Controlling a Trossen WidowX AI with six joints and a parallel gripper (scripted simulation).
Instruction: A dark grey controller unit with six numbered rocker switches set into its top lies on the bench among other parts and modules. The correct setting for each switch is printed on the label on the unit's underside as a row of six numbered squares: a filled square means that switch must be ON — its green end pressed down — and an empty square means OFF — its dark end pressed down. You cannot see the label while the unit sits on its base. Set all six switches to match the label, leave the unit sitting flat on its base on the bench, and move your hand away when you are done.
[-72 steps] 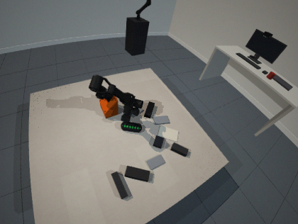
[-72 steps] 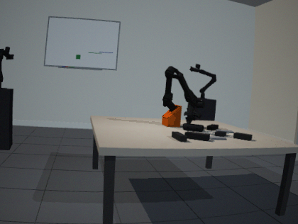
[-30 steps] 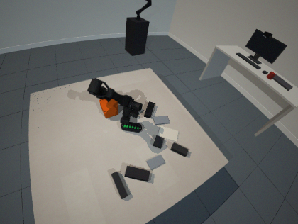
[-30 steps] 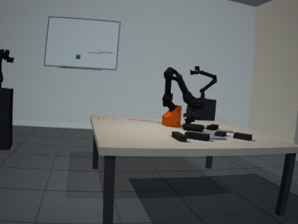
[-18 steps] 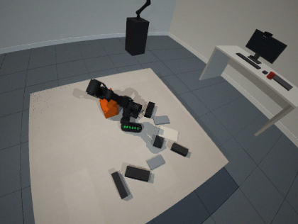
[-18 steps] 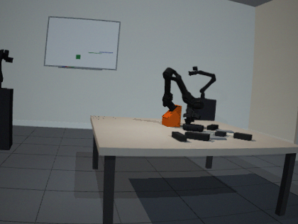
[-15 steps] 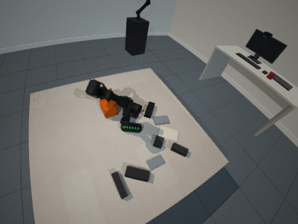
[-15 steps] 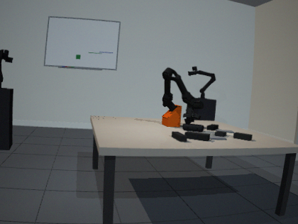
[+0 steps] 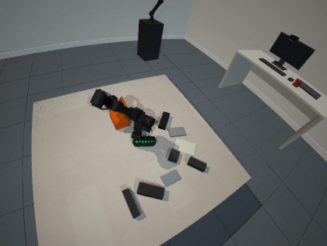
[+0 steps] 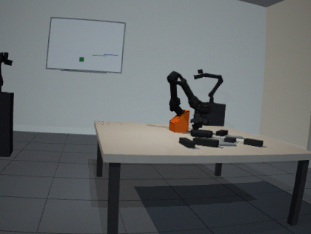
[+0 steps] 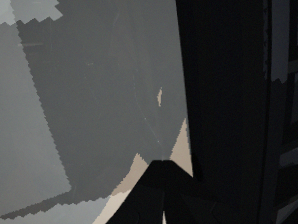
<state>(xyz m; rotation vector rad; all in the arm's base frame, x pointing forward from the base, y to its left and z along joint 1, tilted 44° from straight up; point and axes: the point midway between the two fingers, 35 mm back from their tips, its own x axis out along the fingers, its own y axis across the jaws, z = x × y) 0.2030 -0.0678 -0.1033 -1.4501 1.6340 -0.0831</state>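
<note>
From the top, the orange block (image 9: 118, 117) sits left, then the pincer (image 9: 138, 135), shut tight and holding nothing. The controller unit (image 9: 144, 142) lies on the desk (image 9: 78, 163) just under its tip, long side running left to right, six green lights up.

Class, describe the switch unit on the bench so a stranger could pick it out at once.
Start at the orange block near the middle of the pale bench, where the black arm bends down. The switch unit lies just in front of it, right beneath the shut gripper. Unlike the plain dark and grey blocks around it, it carries a row of green lights on top.
</note>
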